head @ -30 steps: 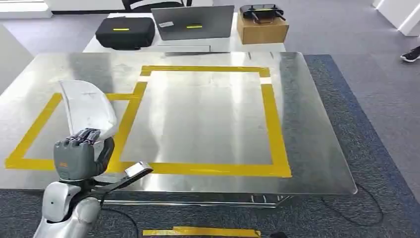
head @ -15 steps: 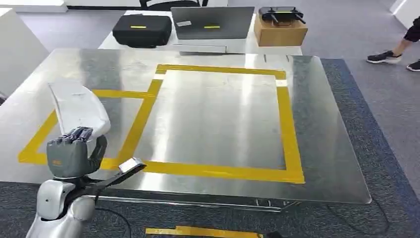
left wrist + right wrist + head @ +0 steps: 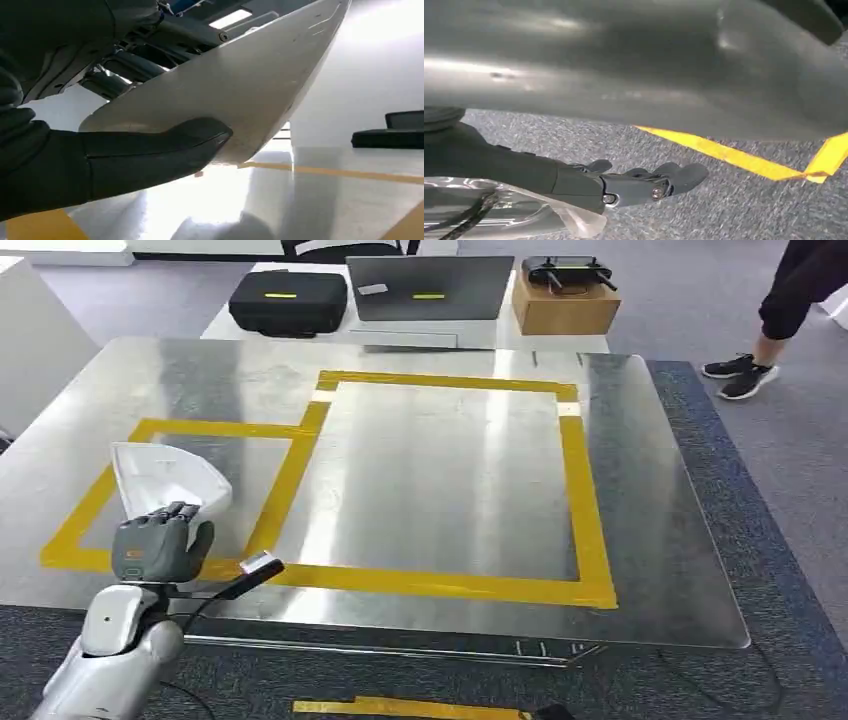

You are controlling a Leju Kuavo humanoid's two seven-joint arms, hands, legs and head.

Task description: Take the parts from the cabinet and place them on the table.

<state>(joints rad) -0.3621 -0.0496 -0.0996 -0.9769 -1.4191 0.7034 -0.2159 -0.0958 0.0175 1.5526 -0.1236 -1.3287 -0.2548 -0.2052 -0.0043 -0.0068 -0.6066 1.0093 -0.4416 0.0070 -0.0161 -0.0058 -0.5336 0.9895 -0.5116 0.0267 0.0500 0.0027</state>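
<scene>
Counter (image 3: 430, 480) first, since it's the biggest thing here: a big shiny metal sheet with yellow tape (image 3: 590, 510) marking a large box and a smaller box on the near left. Compared with a second ago the view has slid a bit, so that's the camera moving, not the stuff on top. What did change is the white part (image 3: 165, 480): it was standing taller and now sits lower and flatter over the small taped box. My guess is the put-down is nearly done, but I can't tell if it's actually touching the counter yet; in the left wrist view there still looks to be a gap of light under it.

Left hand (image 3: 155, 545) is still wrapped around the near edge of the part, thumb (image 3: 165, 145) pressed on its surface.

Right hand (image 3: 644, 182) hangs over the carpet under the counter edge, fingers loose and apart, nothing in them.

Person's legs (image 3: 790, 300) have walked in at far right, cut off by the frame. Clutter on the far table is a black case, a grey laptop and a cardboard box with a black device on top.
</scene>
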